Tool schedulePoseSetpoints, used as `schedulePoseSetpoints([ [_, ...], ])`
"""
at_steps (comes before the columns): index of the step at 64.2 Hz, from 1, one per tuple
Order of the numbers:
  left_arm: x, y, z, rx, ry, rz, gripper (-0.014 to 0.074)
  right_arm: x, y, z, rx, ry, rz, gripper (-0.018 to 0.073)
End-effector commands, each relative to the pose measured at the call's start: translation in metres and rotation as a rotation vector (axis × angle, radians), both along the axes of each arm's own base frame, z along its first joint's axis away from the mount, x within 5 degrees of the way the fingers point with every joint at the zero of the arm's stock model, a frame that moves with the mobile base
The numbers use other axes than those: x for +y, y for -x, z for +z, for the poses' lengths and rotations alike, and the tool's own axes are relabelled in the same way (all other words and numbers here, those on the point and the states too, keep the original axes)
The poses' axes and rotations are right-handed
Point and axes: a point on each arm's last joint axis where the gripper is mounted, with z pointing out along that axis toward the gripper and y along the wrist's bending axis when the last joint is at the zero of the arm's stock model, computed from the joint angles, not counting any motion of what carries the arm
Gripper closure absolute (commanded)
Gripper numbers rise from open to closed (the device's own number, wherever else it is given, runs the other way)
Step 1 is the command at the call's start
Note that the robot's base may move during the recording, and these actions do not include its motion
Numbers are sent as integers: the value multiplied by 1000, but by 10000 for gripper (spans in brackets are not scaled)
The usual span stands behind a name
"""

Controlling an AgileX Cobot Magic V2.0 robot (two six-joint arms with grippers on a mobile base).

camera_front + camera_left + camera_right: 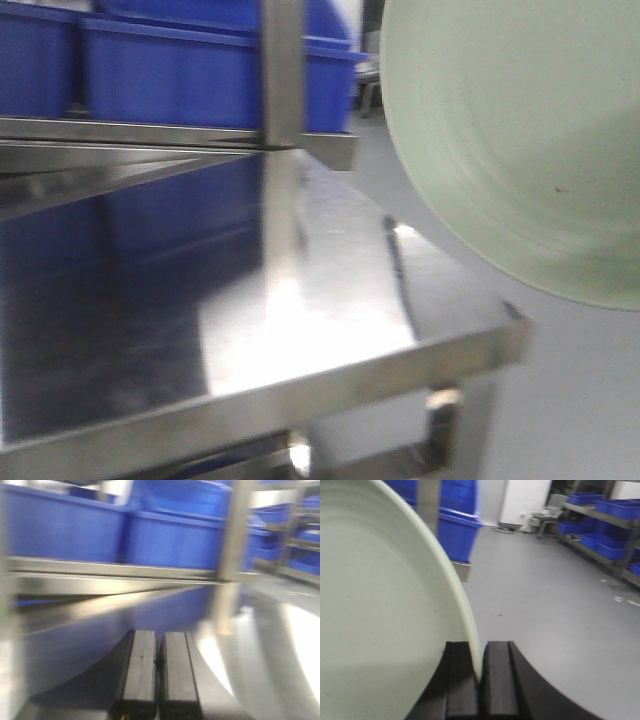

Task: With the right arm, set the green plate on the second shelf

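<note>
The pick-up part looks done: the round, shallow, pale sage-green plate (520,140) is off every surface and in the air. Its raised rim is pinched between the two black fingers of the right hand (480,652), which is clenched on that rim. In the front view the plate hangs tilted, face toward the camera, out past the right edge of the shiny stainless-steel shelf (330,300) and above its level — no part of it touches the steel. What is left, as I judge it, is the carry inward over that right edge, the lowering flat and the release. The placing itself is not yet done. Whether this bright shelf is the second one I cannot tell for certain, though it is the open tier nearest the plate.

The left hand (159,640) has its two black fingers pressed together with nothing between them. It sits low over a steel surface, in front of a rack that carries bins.

The shelf top is mirror-like, throwing back blue and a hard patch of light toward its front edge. A square steel upright (283,70) rises near its back right corner, and the rack just behind holds dark blue plastic bins (180,80). Around it lies a smooth grey floor (545,605), with more metal racks of blue bins (605,515) along the far side — all three views are smeared by motion blur.
</note>
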Motion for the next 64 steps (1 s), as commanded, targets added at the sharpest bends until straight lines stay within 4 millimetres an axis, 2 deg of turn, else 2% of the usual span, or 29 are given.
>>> schedulePoseSetpoints([
  [1, -3, 0, -5, -58, 24, -58, 466, -1, 0, 20, -129, -36, -9, 501],
  [14, -7, 1, -5, -57, 26, -125, 466, -1, 0, 20, -129, -36, -9, 501],
  [64, -7, 1, -5, -57, 26, -127, 466, -1, 0, 20, -129, -36, -9, 501],
])
